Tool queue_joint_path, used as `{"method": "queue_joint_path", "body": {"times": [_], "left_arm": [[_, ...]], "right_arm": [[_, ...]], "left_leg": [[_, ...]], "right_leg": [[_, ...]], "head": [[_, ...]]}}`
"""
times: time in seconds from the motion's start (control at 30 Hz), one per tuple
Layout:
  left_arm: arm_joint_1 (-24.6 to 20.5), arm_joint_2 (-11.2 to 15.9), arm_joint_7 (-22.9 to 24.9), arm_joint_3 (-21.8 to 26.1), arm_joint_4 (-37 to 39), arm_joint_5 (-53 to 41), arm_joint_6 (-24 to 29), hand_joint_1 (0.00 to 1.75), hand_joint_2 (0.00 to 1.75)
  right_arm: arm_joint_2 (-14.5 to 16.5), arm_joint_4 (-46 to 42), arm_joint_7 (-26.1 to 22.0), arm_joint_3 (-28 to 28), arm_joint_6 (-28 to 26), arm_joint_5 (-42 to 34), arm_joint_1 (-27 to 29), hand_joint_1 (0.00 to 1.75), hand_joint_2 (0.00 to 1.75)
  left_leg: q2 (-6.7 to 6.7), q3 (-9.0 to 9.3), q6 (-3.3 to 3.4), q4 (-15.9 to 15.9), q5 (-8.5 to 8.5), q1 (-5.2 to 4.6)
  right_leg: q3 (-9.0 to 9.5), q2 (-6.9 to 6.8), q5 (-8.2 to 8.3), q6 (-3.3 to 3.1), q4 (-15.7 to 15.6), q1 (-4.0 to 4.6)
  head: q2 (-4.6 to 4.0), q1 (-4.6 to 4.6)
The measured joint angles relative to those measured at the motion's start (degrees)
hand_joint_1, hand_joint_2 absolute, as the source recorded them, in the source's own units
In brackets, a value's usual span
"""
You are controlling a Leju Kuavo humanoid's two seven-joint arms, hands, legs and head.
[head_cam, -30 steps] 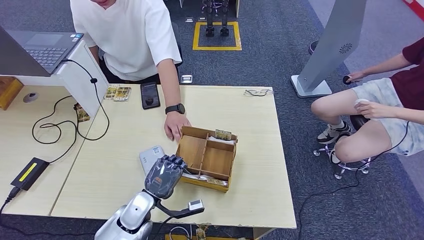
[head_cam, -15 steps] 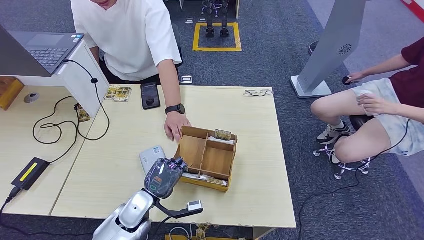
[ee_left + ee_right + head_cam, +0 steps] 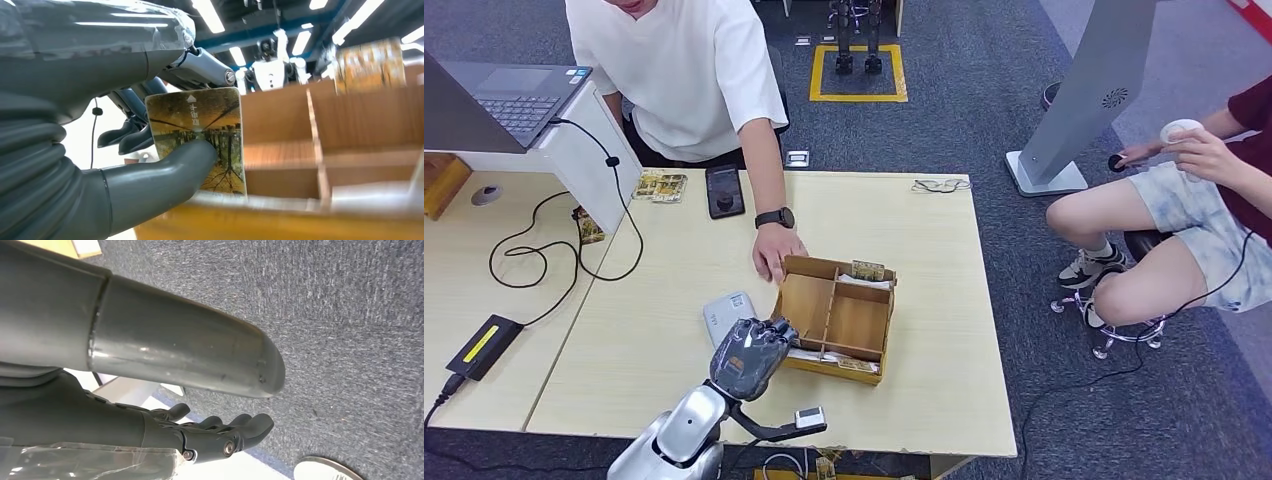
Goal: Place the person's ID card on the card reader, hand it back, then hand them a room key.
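Observation:
My left hand [image 3: 749,358] is at the near left corner of the wooden box [image 3: 840,365]. It pinches a card printed with a yellow-brown tree picture [image 3: 200,135] between thumb and fingers, upright against the box's near wall. A similar card [image 3: 871,269] stands in the box's far compartment and looks blurred in the left wrist view [image 3: 370,65]. The grey card reader [image 3: 724,314] lies on the table just left of the box, partly behind my hand. The person's hand [image 3: 776,255] rests at the box's far left corner. My right hand [image 3: 220,437] hangs over the carpet holding nothing, fingers loosely extended.
A phone [image 3: 723,190] and more cards [image 3: 659,186] lie at the table's far edge. A laptop [image 3: 509,95] sits on a white stand at the far left, with cables and a black adapter [image 3: 482,345] below it. A seated person [image 3: 1204,200] is to the right.
My left hand is in nearly the same place, still with the card. The box has shifted a little left. The seated person on the right has raised a cup.

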Motion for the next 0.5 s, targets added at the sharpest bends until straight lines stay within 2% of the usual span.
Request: {"method": "queue_joint_path", "body": {"times": [0.23, 0.5], "left_arm": [[-0.8, -0.25, -0.72, 0.81, -7.28, 4.48, 1.79, 1.75, 1.75], [-5.93, -1.33, -1.53, 1.98, -13.03, 7.22, 1.47, 1.75, 1.75]], "right_arm": [[0.0, 0.14, -0.69, 0.0, -0.48, 0.02, -0.01, 0.0, 0.0], [-0.01, 0.85, -0.74, 0.13, -0.88, 0.02, -0.35, 0.0, 0.0]], "left_leg": [[0.0, -0.05, 0.0, 0.0, 0.0, 0.0], [0.0, -0.05, 0.0, 0.0, 0.01, 0.0]], "right_leg": [[-0.06, 0.0, 0.0, 0.0, 0.0, 0.0], [-0.06, 0.01, 0.01, 0.0, 0.0, 0.0]], "head": [[0.0, 0.0], [0.0, 0.01]]}}
